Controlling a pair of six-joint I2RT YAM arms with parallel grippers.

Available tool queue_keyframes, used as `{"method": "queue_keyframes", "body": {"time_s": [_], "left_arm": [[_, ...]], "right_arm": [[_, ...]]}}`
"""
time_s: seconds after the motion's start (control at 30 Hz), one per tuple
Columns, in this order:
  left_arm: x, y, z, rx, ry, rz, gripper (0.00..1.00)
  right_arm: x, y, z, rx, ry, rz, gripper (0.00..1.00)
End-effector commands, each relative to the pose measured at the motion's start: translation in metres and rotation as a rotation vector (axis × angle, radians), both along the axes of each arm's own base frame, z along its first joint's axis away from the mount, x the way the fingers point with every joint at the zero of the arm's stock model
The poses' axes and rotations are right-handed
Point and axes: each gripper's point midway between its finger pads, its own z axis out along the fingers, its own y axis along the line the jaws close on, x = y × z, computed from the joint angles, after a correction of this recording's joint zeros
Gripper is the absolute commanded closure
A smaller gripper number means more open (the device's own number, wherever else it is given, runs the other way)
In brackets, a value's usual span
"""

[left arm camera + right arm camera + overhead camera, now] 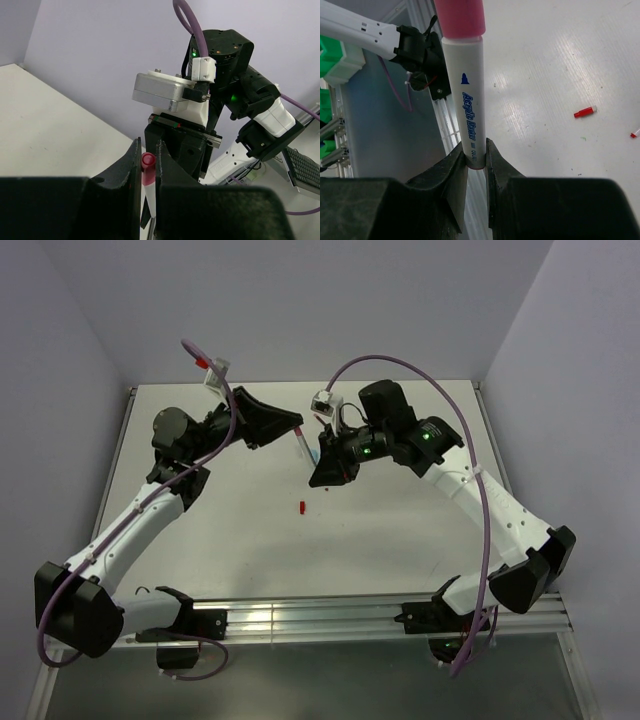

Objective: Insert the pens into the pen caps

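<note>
One pen (301, 445) with a white barrel and a pink-red cap end is held between both grippers above the middle of the table. My left gripper (298, 428) is shut on the pink-red end (148, 161), whose round tip shows between the jaws (148, 167). My right gripper (319, 472) is shut on the tail of the white barrel (468, 115), just at its end (476, 161), with the pink-red end (462, 17) pointing away from it. A small red pen cap (303, 507) lies loose on the table below the grippers; it also shows in the right wrist view (584, 111).
Another small red and white piece (635, 133) lies at the right edge of the right wrist view. A light blue bit (313, 455) shows beside the pen's lower end. The right arm's wrist (220, 65) is close in front of the left gripper. An aluminium rail (330, 618) runs along the near edge.
</note>
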Motion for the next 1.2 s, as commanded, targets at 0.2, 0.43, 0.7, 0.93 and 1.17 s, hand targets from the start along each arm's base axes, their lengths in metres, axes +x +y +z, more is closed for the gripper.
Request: {"method": "queue_keyframes", "body": {"time_s": [0.2,0.43,0.7,0.93,1.17], "left_arm": [[-0.057,-0.024,-0.077,0.149,0.22,-0.277,1.0],[-0.064,-0.022,-0.079,0.072,0.31,-0.294,1.0],[-0.07,-0.021,-0.078,-0.006,0.386,-0.307,1.0],[-0.08,-0.029,-0.074,0.003,0.364,-0.322,1.0],[-0.097,-0.035,-0.095,0.08,0.362,-0.365,1.0]], "right_arm": [[0.036,0.018,0.119,0.268,-0.418,-0.019,1.0],[0.035,0.02,0.121,0.278,-0.405,-0.006,1.0],[0.036,0.021,0.124,0.282,-0.408,-0.008,1.0],[0.036,0.023,0.127,0.291,-0.403,0.001,1.0],[0.037,0.023,0.129,0.291,-0.407,0.002,1.0]]}}
